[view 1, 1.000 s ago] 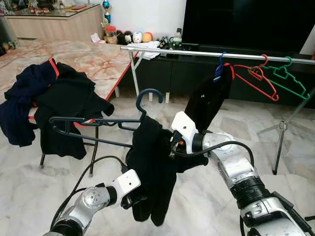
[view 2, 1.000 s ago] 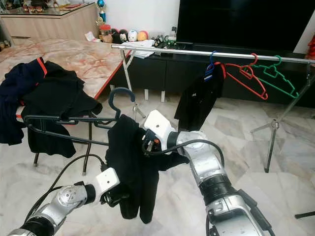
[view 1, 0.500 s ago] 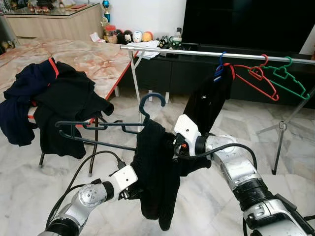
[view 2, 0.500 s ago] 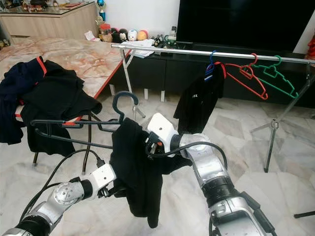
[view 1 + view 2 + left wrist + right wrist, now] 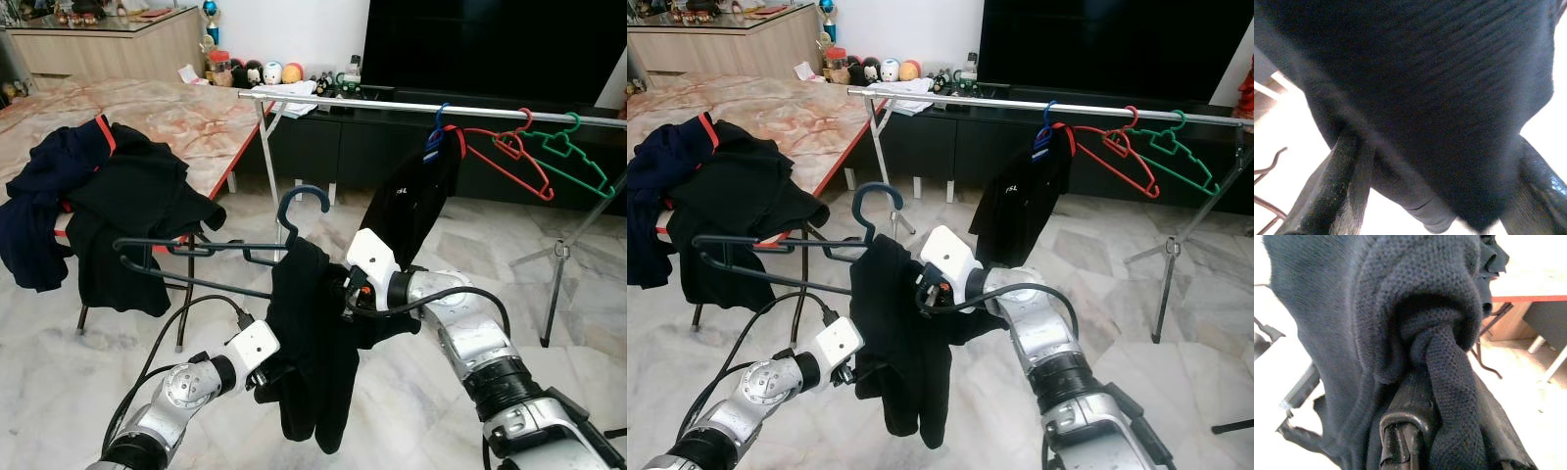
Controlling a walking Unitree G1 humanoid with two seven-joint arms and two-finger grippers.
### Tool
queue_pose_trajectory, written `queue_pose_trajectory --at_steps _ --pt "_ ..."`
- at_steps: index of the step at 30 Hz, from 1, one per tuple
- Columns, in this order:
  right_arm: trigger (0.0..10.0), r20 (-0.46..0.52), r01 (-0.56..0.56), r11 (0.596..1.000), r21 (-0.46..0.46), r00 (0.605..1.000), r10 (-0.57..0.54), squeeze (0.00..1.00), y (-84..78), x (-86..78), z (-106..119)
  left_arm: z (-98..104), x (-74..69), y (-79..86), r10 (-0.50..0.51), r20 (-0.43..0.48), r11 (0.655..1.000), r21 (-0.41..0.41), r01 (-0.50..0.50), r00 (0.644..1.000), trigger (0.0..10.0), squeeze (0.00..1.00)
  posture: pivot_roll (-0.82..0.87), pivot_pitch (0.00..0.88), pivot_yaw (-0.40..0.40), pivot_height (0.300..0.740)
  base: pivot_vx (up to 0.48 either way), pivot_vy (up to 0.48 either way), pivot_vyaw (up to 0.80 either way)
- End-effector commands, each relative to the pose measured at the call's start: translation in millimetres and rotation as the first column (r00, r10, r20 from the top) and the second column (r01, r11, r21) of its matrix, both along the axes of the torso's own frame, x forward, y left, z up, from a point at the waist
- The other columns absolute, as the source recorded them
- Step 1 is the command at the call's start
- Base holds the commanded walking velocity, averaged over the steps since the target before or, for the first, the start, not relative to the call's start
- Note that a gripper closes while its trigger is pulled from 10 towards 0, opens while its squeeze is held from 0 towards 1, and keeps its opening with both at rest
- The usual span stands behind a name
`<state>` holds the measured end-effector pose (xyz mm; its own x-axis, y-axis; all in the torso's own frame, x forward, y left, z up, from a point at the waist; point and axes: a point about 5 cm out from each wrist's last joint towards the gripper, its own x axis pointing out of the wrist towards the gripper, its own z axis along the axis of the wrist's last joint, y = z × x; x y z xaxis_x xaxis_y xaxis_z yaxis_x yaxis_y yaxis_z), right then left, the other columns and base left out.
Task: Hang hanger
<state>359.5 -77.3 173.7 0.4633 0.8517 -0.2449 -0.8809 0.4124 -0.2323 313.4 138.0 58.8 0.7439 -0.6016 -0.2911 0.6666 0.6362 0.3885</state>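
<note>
The hanger sits at the centre-left of the left eye view, dark and held roughly level in mid-air, its hook standing upright above a black garment bunched over its right end. I'd judge the hanger itself light and stiff, so it should keep its shape when lifted by one end. The cloth is soft and limp, hangs lopsided and could slide off the sloping arm if the hanger tips. The best hold looks to be at the neck just under the hook, where cloth and frame can be pinched together.

The right end effector, at centre frame, is buried in the garment there. In its wrist view the knit is wadded tight between its dark fingers, so it appears closed on the hanger through the cloth. The left end effector, lower centre, has its fingers spread apart, with the garment's lower fold between them. I cannot tell whether they are pinching it.

Count: one hanger in hand; three more on the rail at upper right, one blue carrying a black shirt, one red, one green. One rail, two end effectors, and one heap of dark clothes on the table at left.
</note>
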Motion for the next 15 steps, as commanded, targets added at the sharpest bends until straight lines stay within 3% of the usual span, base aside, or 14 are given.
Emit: queue_pose_trajectory --at_steps 1,8,11,12,13,14,15 --pt "0.0 0.057 -0.042 0.997 0.060 0.998 0.038 0.00 11.4 -0.4 22.0 -2.7 0.6 0.4 0.034 -0.002 0.999 0.002 -0.034 0.999 10.0 0.00 0.01 0.051 -0.023 0.740 0.000 0.000 0.00" --pt "0.0 0.058 -0.057 0.997 0.055 0.997 0.054 0.00 15.8 -3.4 20.0 -6.0 1.0 1.9 0.085 0.024 0.996 0.034 -0.086 0.996 10.0 0.00 0.00 0.052 -0.027 0.740 0.000 0.000 0.00" --pt "0.0 0.056 -0.059 0.997 0.059 0.997 0.056 0.00 16.8 -4.2 21.5 -8.5 2.5 3.8 0.131 0.055 0.987 0.083 -0.135 0.990 10.0 0.00 0.00 0.052 -0.027 0.740 0.000 0.000 0.00" --pt "0.0 0.058 -0.060 0.997 0.058 0.997 0.057 0.00 16.8 -4.5 22.1 -9.3 3.7 5.6 0.159 0.067 0.982 0.096 -0.165 0.985 4.9 0.00 0.00 0.052 -0.027 0.740 0.000 0.000 0.00" --pt "0.0 0.059 -0.061 0.997 0.056 0.997 0.057 0.00 16.4 -4.7 22.1 -9.1 4.6 7.1 0.176 0.075 0.978 0.101 -0.183 0.982 1.9 0.00 0.00 0.052 -0.027 0.740 0.000 0.000 0.00" --pt "0.0 0.059 -0.061 0.997 0.056 0.997 0.057 0.00 16.4 -4.7 22.1 -9.1 4.6 7.1 0.176 0.075 0.978 0.101 -0.183 0.982 1.9 0.00 0.00 0.052 -0.027 0.740 0.000 0.000 0.00" --pt "0.0 0.060 -0.061 0.997 0.054 0.997 0.058 0.00 15.6 -5.0 21.9 -8.4 6.0 9.4 0.199 0.089 0.972 0.106 -0.208 0.976 0.0 0.00 0.00 0.052 -0.027 0.740 0.000 0.000 0.00"
